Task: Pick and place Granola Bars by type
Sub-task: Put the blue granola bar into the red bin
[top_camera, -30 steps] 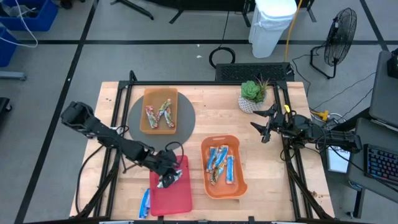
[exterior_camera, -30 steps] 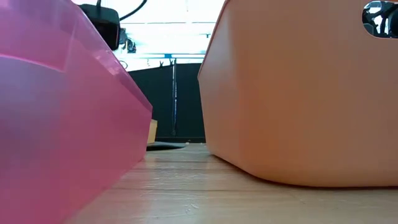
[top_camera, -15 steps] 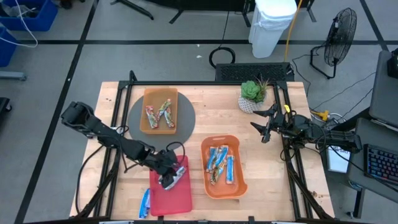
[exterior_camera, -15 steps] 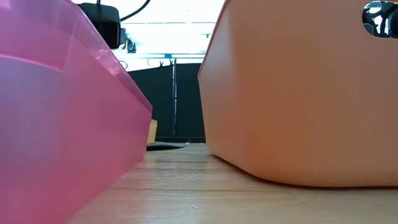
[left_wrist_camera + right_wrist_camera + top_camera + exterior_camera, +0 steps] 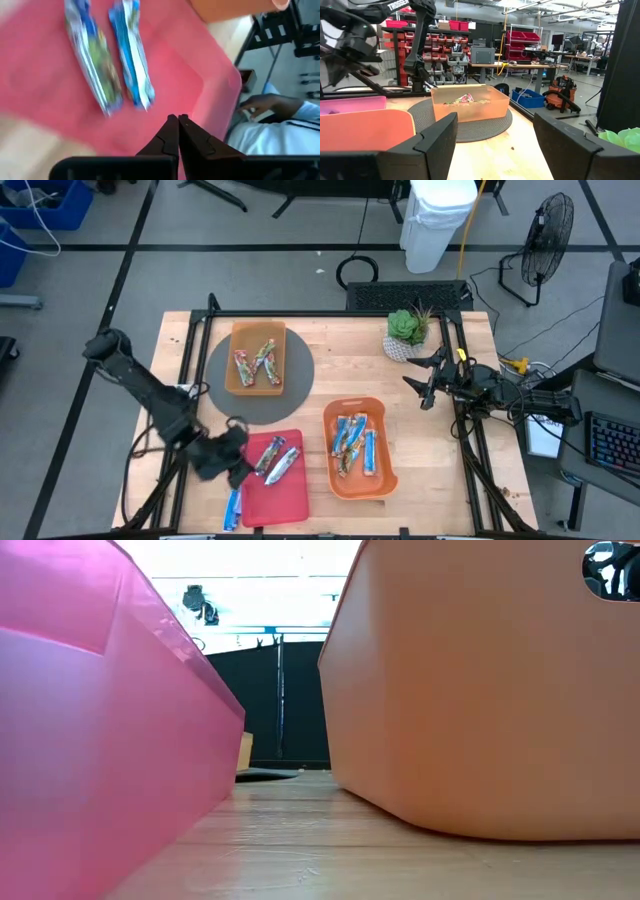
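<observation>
Your left hand [image 5: 237, 465] hangs closed and empty at the near-left edge of the shallow red plastic tray [image 5: 285, 495], its fingers pressed tip to tip. Just ahead of it two silvery-blue foil bars [image 5: 112, 60] lie side by side inside that tray — sorted by wrapper, it seems. One blue foil bar [image 5: 233, 505] lies on the wooden counter [image 5: 340, 375] just outside the tray, below the hand — likely your next pick. Your right hand [image 5: 425, 387] waits partly open, beside the potted succulent [image 5: 407, 332].
</observation>
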You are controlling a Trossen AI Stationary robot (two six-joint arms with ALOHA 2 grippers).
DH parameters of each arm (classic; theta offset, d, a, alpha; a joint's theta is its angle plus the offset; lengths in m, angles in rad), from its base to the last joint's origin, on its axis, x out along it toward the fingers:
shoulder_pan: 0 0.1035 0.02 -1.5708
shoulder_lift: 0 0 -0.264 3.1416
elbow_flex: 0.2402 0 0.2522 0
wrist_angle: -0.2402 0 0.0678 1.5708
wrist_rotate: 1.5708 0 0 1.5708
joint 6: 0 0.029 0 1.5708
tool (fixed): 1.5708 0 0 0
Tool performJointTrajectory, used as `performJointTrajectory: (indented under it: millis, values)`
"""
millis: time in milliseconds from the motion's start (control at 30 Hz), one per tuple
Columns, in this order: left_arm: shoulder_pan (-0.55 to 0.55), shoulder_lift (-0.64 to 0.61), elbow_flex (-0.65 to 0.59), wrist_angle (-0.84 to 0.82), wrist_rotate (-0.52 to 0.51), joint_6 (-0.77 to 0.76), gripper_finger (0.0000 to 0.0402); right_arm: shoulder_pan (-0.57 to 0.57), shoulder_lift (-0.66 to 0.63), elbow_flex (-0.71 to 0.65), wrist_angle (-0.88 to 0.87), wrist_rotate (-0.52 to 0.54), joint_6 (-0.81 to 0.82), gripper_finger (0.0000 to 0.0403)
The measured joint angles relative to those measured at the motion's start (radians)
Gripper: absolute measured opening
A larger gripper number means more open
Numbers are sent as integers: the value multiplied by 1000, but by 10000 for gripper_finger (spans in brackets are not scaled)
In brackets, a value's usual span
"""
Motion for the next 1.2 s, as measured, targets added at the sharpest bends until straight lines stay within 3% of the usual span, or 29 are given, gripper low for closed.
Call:
performJointTrajectory:
  millis: [200, 400, 733, 967, 1200]
  values:
    - [-208, 111, 0, 12, -49, -289, 5, 0, 0, 0, -1, 0, 0, 251]
    - [-312, 244, 0, 41, -49, -544, 9, 0, 0, 0, -2, 0, 0, 251]
    - [-319, 408, -1, 238, -25, -583, 11, 0, 0, 0, -2, 0, 0, 251]
    - [-308, 423, 4, 118, 128, -702, 13, 0, 0, 0, -2, 0, 0, 251]
    - [-301, 352, 1, -171, 87, -681, 5, 0, 0, 0, -2, 0, 0, 251]
